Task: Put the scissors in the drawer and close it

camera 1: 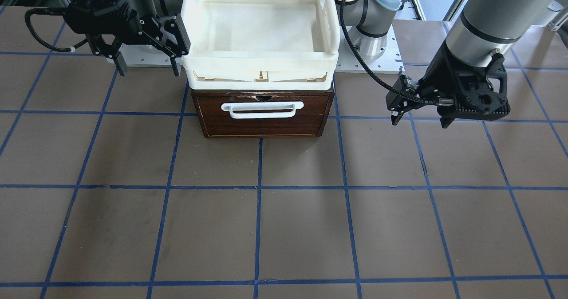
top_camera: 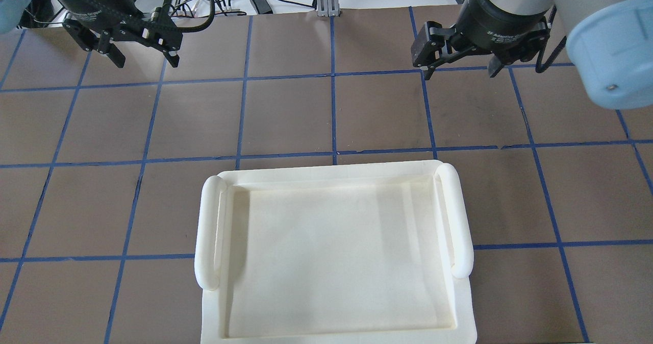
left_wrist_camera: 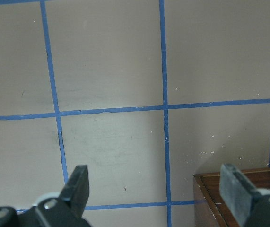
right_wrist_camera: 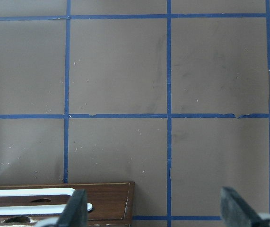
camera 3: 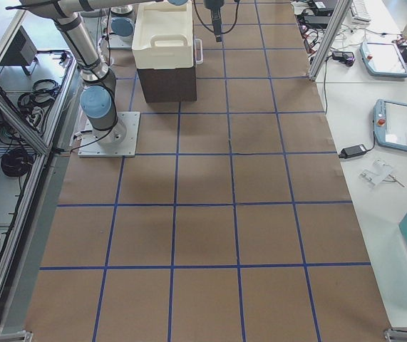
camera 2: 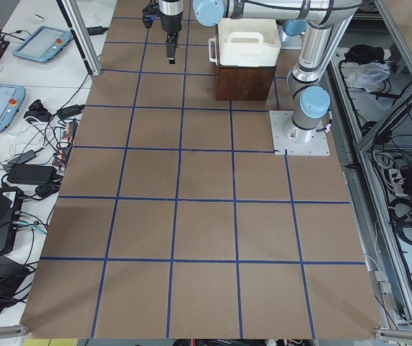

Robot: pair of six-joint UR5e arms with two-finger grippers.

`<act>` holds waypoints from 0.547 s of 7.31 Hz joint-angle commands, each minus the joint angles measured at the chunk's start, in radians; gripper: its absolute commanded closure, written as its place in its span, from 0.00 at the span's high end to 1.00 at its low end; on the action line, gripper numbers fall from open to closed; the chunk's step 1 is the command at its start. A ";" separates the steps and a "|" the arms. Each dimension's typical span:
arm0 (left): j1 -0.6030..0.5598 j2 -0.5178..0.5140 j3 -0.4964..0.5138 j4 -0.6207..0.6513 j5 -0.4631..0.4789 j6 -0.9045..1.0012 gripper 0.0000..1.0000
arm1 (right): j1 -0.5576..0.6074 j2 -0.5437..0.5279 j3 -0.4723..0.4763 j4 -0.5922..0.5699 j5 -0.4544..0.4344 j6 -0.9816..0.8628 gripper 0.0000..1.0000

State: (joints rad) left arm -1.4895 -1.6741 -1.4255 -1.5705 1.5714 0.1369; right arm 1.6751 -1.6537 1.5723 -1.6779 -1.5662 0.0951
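Observation:
The drawer [camera 1: 262, 121] is dark brown with a white bar handle [camera 1: 262, 109]. It sits shut, flush in the small brown cabinet. No scissors show in any view. My left gripper [camera 1: 420, 121] hangs open and empty beside the cabinet, a little above the table; it also shows in the overhead view [top_camera: 146, 58] and in its wrist view [left_wrist_camera: 157, 189]. My right gripper [camera 1: 147, 68] is open and empty on the cabinet's other side, close to the tray's end; it also shows overhead [top_camera: 460, 71]. The right wrist view shows the drawer front [right_wrist_camera: 106, 201] at its lower left.
A cream-white plastic tray [camera 1: 259, 61] stands on top of the cabinet and hides it in the overhead view, where the tray's rim [top_camera: 209, 231] shows. A cabinet corner [left_wrist_camera: 248, 198] shows in the left wrist view. Brown table with blue tape grid [camera 1: 301, 228] lies in front.

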 commanded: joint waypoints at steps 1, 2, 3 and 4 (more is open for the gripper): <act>-0.005 0.049 -0.056 0.010 0.005 -0.041 1.00 | 0.000 0.000 0.000 0.001 0.000 0.000 1.00; -0.003 0.065 -0.072 0.010 0.004 -0.071 1.00 | 0.000 0.000 0.000 0.001 0.000 0.000 1.00; -0.005 0.063 -0.076 0.017 -0.001 -0.077 1.00 | 0.000 0.000 0.000 0.001 0.000 0.000 1.00; -0.005 0.054 -0.078 0.021 -0.001 -0.088 1.00 | 0.000 0.000 0.000 0.001 0.000 0.000 1.00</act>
State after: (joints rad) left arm -1.4936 -1.6158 -1.4971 -1.5550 1.5723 0.0650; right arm 1.6751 -1.6537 1.5723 -1.6766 -1.5662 0.0951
